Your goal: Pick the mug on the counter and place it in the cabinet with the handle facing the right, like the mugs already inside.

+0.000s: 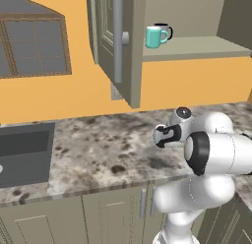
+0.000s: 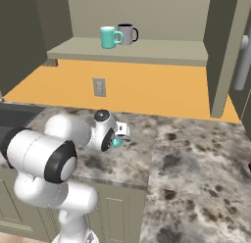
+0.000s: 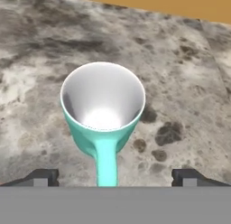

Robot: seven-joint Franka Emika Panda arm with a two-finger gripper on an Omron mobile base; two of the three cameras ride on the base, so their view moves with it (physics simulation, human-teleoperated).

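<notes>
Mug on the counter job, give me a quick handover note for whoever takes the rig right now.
Gripper: open, empty, hovering above the mug, fingertips apart on either side of its handle.
Mug: upright on the counter, not yet gripped.
Cabinet: door open; a teal mug and a grey mug on the shelf, handles to the right.
Done: approach.
Left: grip, lift, set on shelf with handle facing right.

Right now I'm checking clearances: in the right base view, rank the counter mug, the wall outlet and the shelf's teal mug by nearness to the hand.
1. Counter mug: just below the hand.
2. Wall outlet: on the orange wall behind.
3. Shelf teal mug: high in the cabinet.
</notes>
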